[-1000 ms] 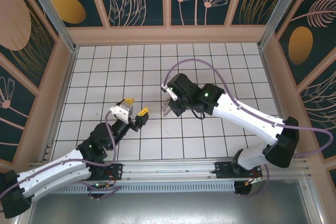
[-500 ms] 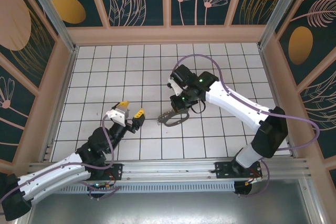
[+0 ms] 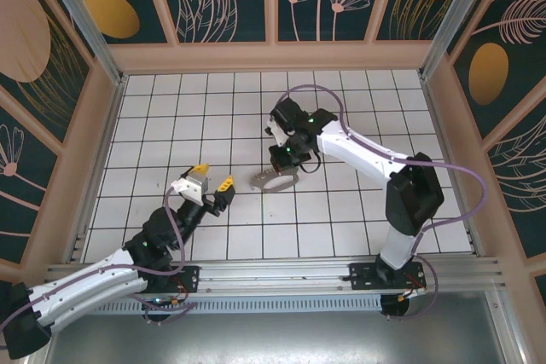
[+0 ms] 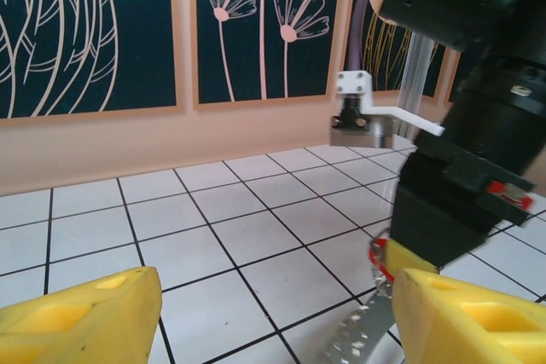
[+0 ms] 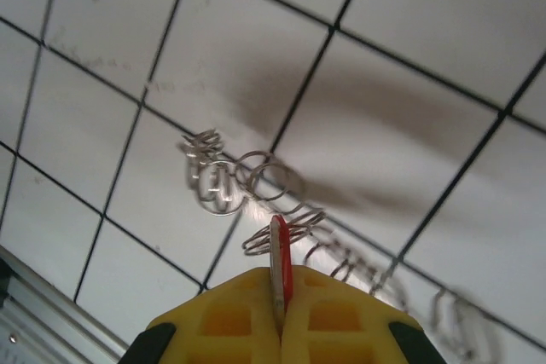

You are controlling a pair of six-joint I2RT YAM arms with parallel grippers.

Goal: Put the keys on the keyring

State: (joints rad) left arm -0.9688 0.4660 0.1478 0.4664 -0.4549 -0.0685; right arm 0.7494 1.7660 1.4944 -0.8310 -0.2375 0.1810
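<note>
My right gripper (image 3: 286,162) has swung round and come lower over the last second, jaws clamped on the grey metal loop with wire rings, which now hangs just below its tips, while my left gripper (image 3: 215,176) hovers spread apart off to that side, so threading looks ready to start.

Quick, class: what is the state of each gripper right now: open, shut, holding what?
Left gripper: open, holding nothing.
Right gripper: shut on the grey metal loop with wire rings.
</note>
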